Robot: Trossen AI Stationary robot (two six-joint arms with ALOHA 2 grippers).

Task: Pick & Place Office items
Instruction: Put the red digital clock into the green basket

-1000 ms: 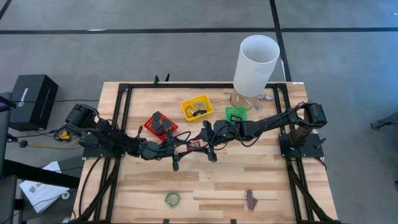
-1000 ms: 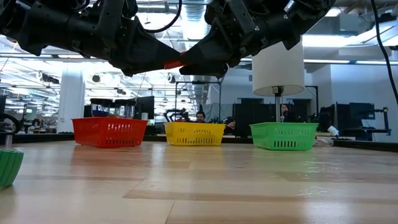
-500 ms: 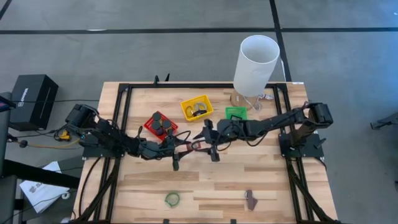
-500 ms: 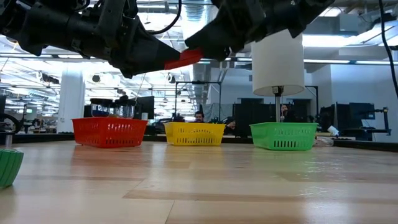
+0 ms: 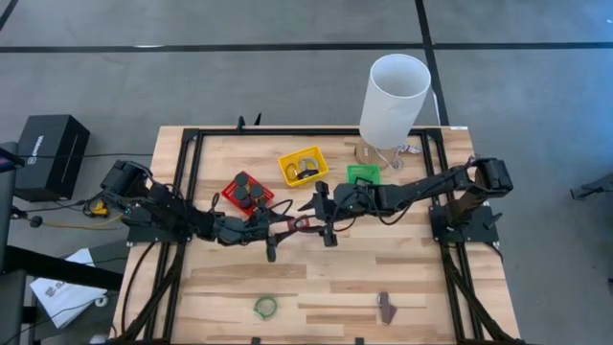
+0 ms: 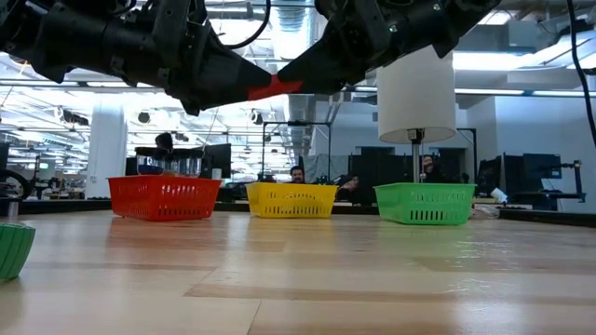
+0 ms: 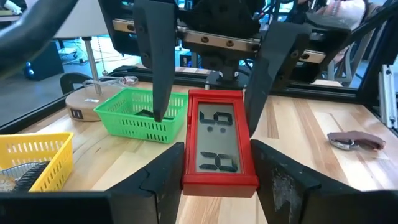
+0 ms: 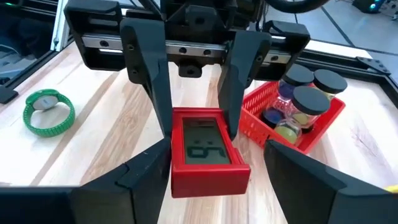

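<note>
1. The wooden surface [image 5: 335, 278] carries the tall white cylinder [image 5: 394, 101] at its far edge, with the red bin [image 5: 230, 195], yellow bin [image 5: 288, 172] and green bin [image 5: 362, 174] in a row in front of it; both dark arms reach in over the middle
2. The left end effector [image 5: 280, 230] and the right end effector [image 5: 322, 217] meet nose to nose above the surface, between the red bin and the green bin
3. The red block [image 7: 219, 148], a small clock with a grey display, hangs in the air between them, its long axis running along the line from one arm to the other
4. The left end effector is clenched on the near end of the block, one finger against each long side; the right end effector's fingers stand spread around the far end, and I cannot tell whether they touch it
5. This looks like a hand-over: the right arm needs only to close across the block's narrow width before the left lets go
6. A green ring [image 5: 265, 307] and a brown clip [image 5: 386, 306] lie near the front edge, well apart
</note>
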